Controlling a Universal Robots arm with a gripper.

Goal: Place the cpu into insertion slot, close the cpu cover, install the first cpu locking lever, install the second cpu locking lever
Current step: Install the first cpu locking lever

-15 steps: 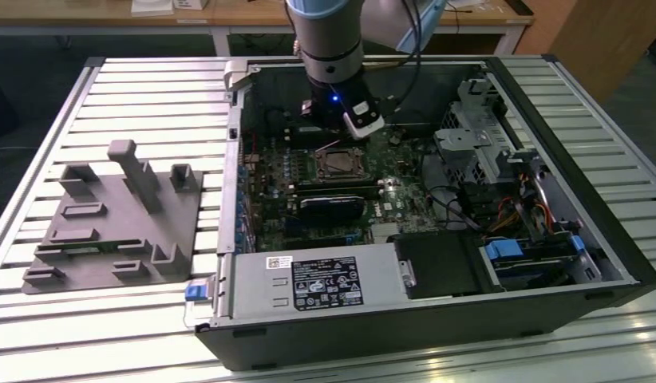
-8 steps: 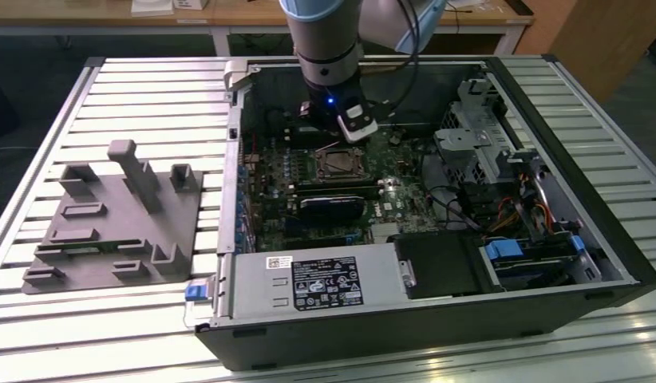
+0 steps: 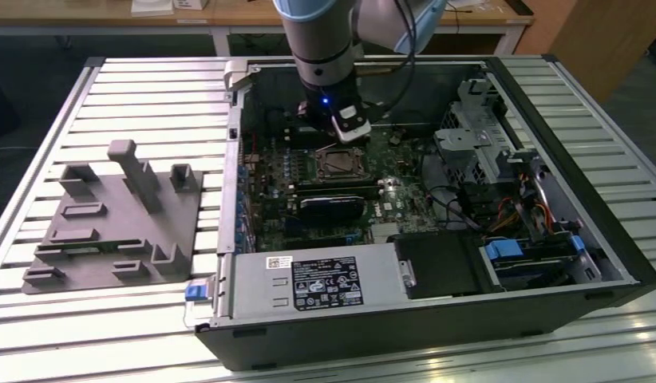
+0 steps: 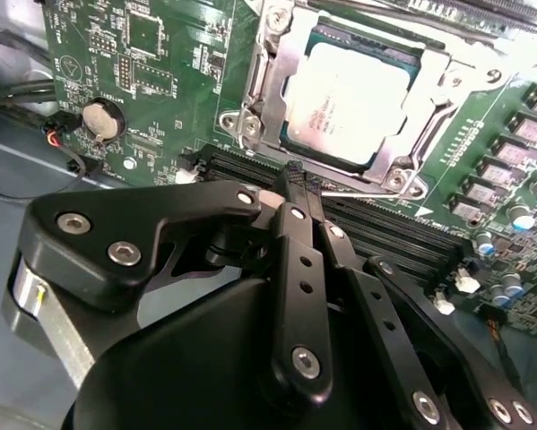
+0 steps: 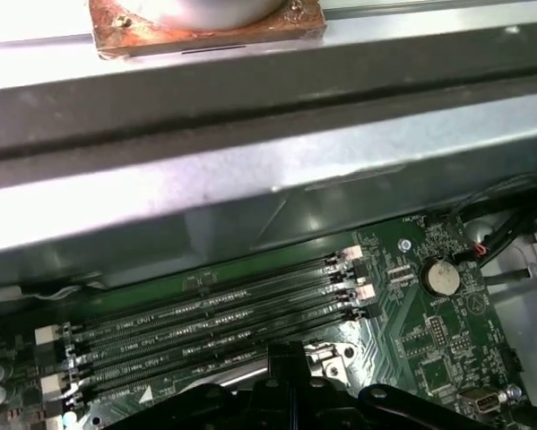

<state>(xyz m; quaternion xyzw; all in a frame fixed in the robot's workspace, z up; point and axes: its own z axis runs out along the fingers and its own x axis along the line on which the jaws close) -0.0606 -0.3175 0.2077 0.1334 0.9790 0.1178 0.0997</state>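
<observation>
— In the exterior view we see the gripper (image 3: 347,132) hanging just beside the insertion slot (image 3: 339,163).
— In the second wrist view we find the cpu (image 4: 344,98) in that slot, the cpu cover (image 4: 272,81) down around it, and the claw clenched.
— In the first wrist view, memory slots (image 5: 214,322) run beside the slot.
</observation>
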